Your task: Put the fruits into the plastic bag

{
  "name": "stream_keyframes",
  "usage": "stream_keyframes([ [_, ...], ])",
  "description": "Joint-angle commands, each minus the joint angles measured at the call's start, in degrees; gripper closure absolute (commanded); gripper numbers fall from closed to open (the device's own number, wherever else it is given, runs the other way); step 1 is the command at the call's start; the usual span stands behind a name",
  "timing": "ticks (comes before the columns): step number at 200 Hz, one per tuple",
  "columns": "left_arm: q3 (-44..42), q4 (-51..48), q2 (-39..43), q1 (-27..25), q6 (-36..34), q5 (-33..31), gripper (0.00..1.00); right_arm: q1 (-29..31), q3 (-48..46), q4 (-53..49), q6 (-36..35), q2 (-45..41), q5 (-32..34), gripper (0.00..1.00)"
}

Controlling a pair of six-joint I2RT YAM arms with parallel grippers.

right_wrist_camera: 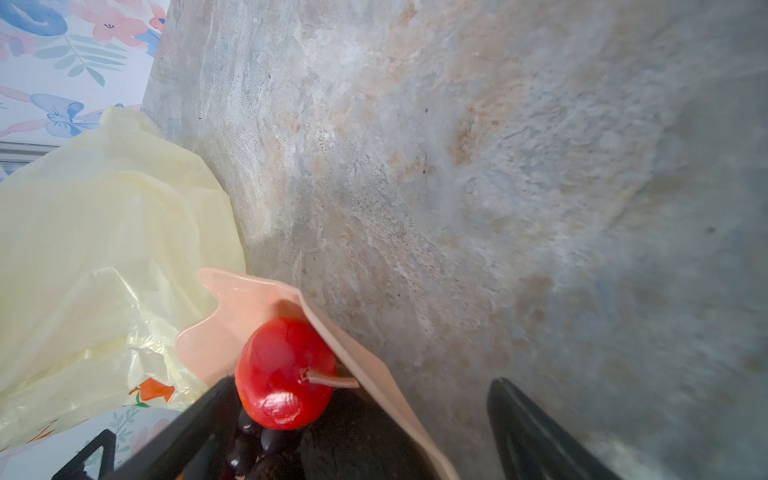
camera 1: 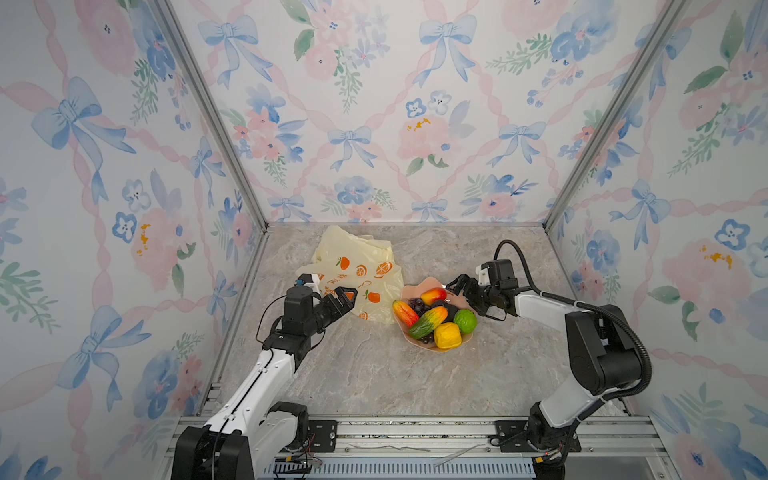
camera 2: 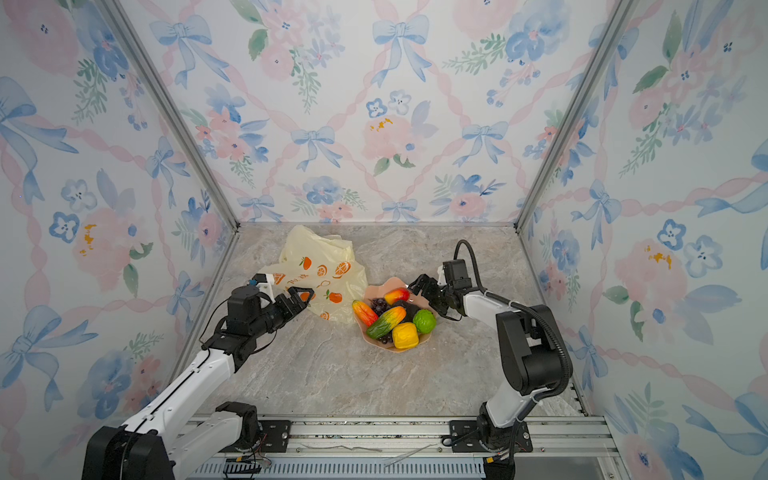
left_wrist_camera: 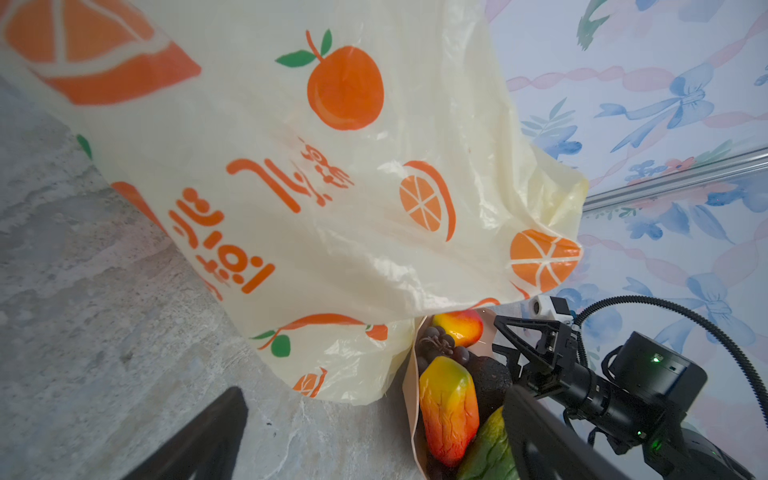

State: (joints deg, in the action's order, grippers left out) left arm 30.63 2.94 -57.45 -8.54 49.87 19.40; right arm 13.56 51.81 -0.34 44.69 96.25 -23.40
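The plastic bag (camera 1: 353, 266) (camera 2: 320, 266) lies crumpled at the back left of the table, pale yellow with orange prints. The fruits are piled on a pink dish (camera 1: 457, 345) beside it: lemon (camera 1: 447, 335), lime (camera 1: 465, 321), grape bunch (camera 1: 417, 305), two red-yellow mangoes (camera 1: 433, 296) (camera 1: 405, 313) and a green-orange oblong piece (camera 1: 427, 322). My left gripper (camera 1: 351, 296) (left_wrist_camera: 374, 440) is open and empty over the bag's (left_wrist_camera: 332, 187) near edge. My right gripper (camera 1: 455, 286) (right_wrist_camera: 357, 436) is open, straddling the dish's far rim (right_wrist_camera: 232, 307), with a mango (right_wrist_camera: 286, 374) between its jaws, ungripped.
A dark rough fruit (camera 1: 448, 311) sits among the pile. The dish touches the bag's right edge. Flowered walls close the table on three sides, and a metal rail (camera 1: 415, 432) runs along the front.
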Motion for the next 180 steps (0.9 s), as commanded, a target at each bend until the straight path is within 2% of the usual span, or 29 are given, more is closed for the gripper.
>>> stream_keyframes([
  [1,5.22,0.28,-1.94,0.41,-2.29,1.93,0.02,-0.36,1.97,-1.17,-1.79,0.36,0.24,0.04],
  [30,8.73,-1.40,-2.94,0.47,-3.32,2.10,0.02,-1.91,2.27,-2.74,-3.00,-0.65,0.28,0.03],
  [61,8.85,-2.80,-2.02,1.01,-3.67,1.67,0.02,-5.43,3.86,-7.61,-6.99,-3.13,0.72,0.03],
  [82,8.44,-3.28,-1.09,1.91,-3.48,2.24,0.02,-8.08,8.69,-13.15,-11.27,-4.22,1.59,0.03],
  [105,7.91,-3.83,0.45,3.31,-3.37,2.65,0.02,-8.21,16.52,-19.51,-14.69,-4.14,2.19,0.03],
  [136,7.18,-4.43,2.16,5.64,-3.02,4.34,0.02,-4.71,26.53,-24.50,-15.51,-3.51,1.22,0.02],
  [155,6.43,-4.85,3.21,6.83,-2.85,5.15,0.02,0.27,32.13,-27.00,-15.62,-2.24,0.80,0.00],
  [180,5.17,-5.34,5.09,8.29,-2.48,6.32,0.02,8.30,39.30,-31.70,-16.17,1.16,2.85,0.04],
])
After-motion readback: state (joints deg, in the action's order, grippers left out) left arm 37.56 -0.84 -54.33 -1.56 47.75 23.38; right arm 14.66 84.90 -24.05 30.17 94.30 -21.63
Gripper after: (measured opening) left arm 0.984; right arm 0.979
